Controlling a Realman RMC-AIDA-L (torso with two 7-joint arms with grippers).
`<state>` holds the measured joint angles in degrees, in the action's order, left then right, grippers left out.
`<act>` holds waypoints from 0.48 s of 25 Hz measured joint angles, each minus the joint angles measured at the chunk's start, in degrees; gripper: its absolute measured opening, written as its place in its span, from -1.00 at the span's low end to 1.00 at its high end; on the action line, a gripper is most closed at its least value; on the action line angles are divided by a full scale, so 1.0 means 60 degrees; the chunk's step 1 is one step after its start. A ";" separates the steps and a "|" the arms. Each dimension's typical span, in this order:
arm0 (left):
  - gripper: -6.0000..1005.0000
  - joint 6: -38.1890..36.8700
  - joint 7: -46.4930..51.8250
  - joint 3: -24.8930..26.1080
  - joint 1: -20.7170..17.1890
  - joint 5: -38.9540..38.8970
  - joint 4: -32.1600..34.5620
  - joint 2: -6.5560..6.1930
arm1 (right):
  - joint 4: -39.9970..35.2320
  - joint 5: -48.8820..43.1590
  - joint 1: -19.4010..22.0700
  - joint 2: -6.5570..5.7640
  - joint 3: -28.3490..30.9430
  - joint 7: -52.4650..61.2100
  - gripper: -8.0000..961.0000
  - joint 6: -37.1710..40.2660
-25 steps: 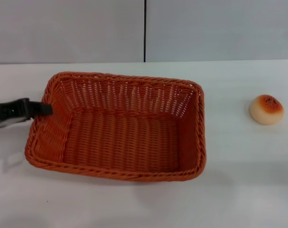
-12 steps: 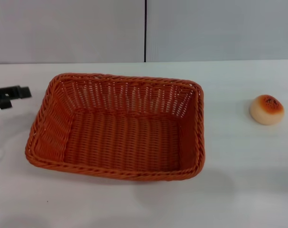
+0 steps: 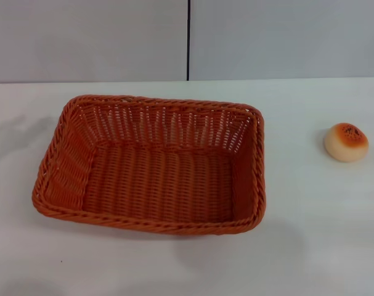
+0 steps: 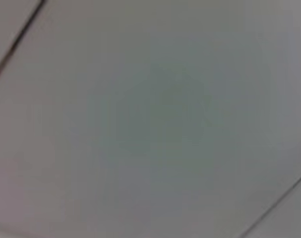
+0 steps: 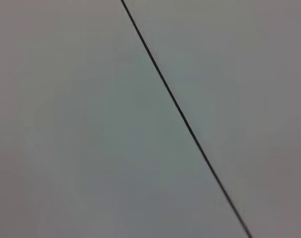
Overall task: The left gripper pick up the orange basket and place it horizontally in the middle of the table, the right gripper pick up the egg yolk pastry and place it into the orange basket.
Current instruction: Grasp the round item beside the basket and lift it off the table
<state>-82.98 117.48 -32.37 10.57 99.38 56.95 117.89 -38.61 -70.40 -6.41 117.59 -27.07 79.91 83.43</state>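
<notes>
The orange basket point(image 3: 153, 163) lies lengthwise across the middle of the white table point(image 3: 310, 234) in the head view, open side up and empty. Well to its right, the egg yolk pastry point(image 3: 346, 142) sits alone on the tabletop, clear of the basket. Only the tip of the left gripper shows, at the left edge of the head view. Both wrist views show only flat grey panels crossed by thin dark seams, with no fingers and no task object.
A grey wall point(image 3: 285, 37) with a vertical dark seam point(image 3: 188, 40) rises behind the table's far edge. Bare tabletop lies between the basket and the pastry and along the front.
The left gripper drew back from the basket's left rim and moved off to the left edge of the head view. Basket and pastry have stayed put.
</notes>
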 joint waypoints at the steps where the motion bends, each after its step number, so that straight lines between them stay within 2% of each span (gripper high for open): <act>1: 0.50 -0.0163 -0.1216 0.0328 0.0046 -0.0701 -0.0718 -0.0002 | -0.0834 -0.1406 0.0037 -0.0128 0.0525 0.1804 0.30 0.0020; 2: 0.50 -0.0163 -0.1216 0.0328 0.0046 -0.0701 -0.0718 -0.0002 | -0.0834 -0.1406 0.0037 -0.0128 0.0525 0.1804 0.30 0.0020; 5: 0.50 -0.0448 -0.2826 0.0630 0.0063 -0.1597 -0.1539 -0.0004 | -0.1839 -0.3710 -0.0163 -0.0380 0.1440 0.4264 0.30 0.0402; 7: 0.50 -0.0609 -0.3664 0.0694 0.0067 -0.2037 -0.2000 0.0002 | -0.2332 -0.5445 -0.0468 -0.0619 0.1953 0.5739 0.30 0.0808; 8: 0.50 -0.0657 -0.3996 0.0703 0.0075 -0.2175 -0.2239 0.0001 | -0.2547 -0.6957 -0.0873 -0.0892 0.2205 0.6785 0.30 0.1176; 9: 0.50 -0.0657 -0.3996 0.0703 0.0075 -0.2175 -0.2239 0.0001 | -0.2547 -0.6957 -0.0873 -0.0892 0.2205 0.6785 0.30 0.1176; 10: 0.50 -0.0664 -0.4121 0.0705 0.0082 -0.2207 -0.2333 0.0002 | -0.2588 -0.7809 -0.1127 -0.1058 0.2266 0.7176 0.30 0.1343; 11: 0.50 -0.0716 -0.4454 0.0712 0.0117 -0.2253 -0.2574 0.0006 | -0.2613 -0.9401 -0.1737 -0.1368 0.2321 0.7755 0.30 0.1683; 12: 0.49 -0.0716 -0.4454 0.0712 0.0117 -0.2253 -0.2574 0.0006 | -0.2613 -0.9401 -0.1737 -0.1368 0.2321 0.7755 0.30 0.1683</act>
<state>-87.28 90.76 -28.10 11.27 85.87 41.50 117.93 -54.29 -126.80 -16.83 109.39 -13.14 126.44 93.52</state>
